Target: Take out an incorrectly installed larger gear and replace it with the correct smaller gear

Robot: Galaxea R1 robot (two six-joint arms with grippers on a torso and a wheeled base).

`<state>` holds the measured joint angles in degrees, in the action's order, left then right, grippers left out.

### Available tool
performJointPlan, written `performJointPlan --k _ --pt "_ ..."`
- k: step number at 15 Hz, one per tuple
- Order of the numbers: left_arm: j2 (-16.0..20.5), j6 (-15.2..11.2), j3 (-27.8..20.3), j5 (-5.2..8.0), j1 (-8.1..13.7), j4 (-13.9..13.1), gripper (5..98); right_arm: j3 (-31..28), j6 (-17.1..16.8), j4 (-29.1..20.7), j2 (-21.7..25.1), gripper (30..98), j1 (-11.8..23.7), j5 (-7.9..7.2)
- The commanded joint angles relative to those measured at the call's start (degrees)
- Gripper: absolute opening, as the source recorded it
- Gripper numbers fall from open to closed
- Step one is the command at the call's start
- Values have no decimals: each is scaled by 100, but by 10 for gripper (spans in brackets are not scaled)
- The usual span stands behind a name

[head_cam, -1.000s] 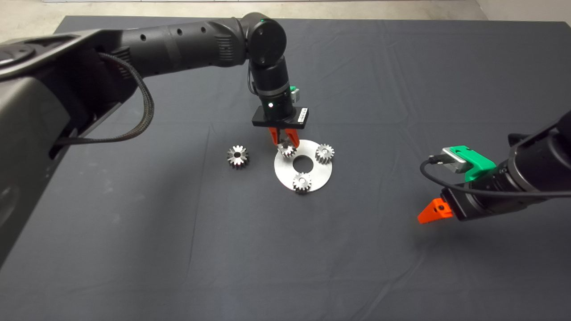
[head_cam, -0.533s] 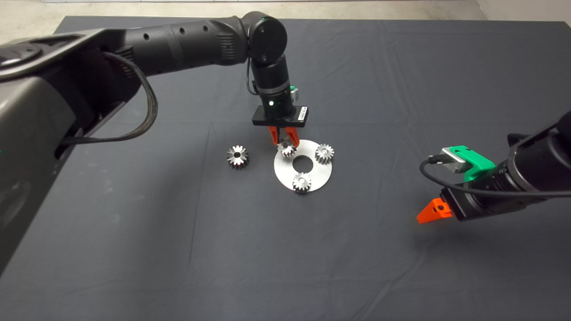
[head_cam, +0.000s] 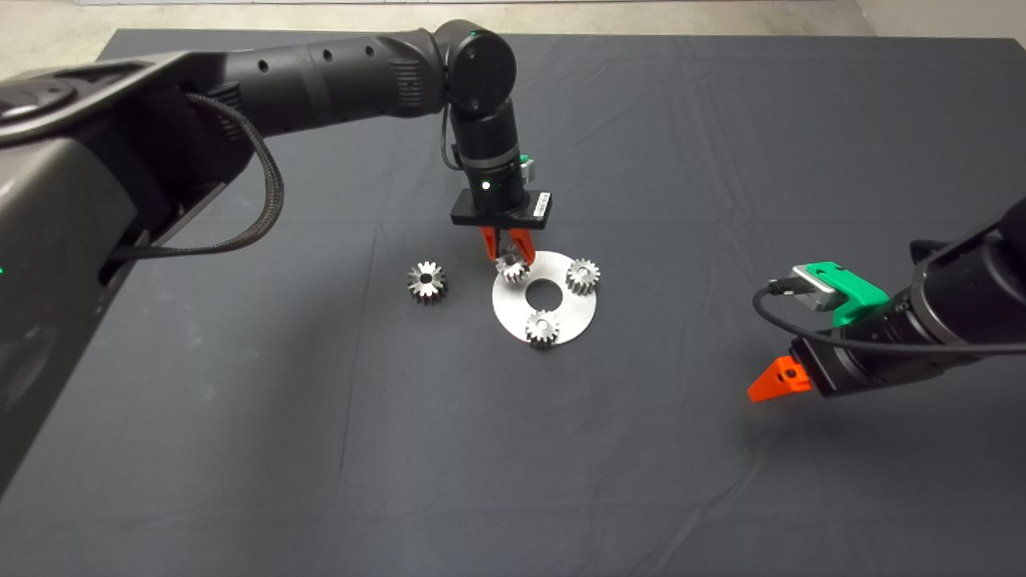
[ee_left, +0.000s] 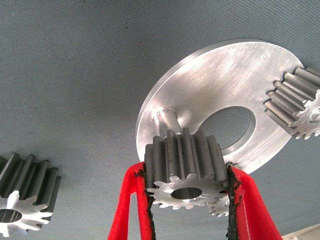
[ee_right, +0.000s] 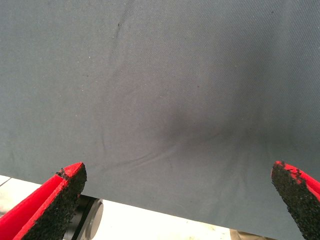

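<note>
Steel teeth fill the left gripper [ee_left: 186, 200]; its red fingers [ee_left: 127, 200] clamp the smaller gear [ee_left: 184, 167] by its flanks, held just above a bare peg [ee_left: 164, 120] on the round aluminium plate [head_cam: 581, 308]; two other small gears [head_cam: 583, 276] sit on that plate; the larger gear [head_cam: 426, 281] lies on the dark mat [head_cam: 321, 441], off the plate on the left arm's side; the right gripper [ee_right: 175, 200] hangs idle over bare mat well to the right, its jaws spread wide around nothing.
</note>
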<state>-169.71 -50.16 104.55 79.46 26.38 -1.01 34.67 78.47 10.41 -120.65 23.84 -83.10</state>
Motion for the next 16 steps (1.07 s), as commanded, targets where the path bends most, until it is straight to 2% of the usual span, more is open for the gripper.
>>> performJointPlan --k 1,8,16 --pt "47 15 187 140 -106 593 213 -41 19 -153 1 978 130 13" --pt "47 7 460 131 -106 602 212 -32 19 -153 -7 978 130 22" --pt "47 15 188 113 -106 593 212 -23 10 -153 28 978 130 -4"
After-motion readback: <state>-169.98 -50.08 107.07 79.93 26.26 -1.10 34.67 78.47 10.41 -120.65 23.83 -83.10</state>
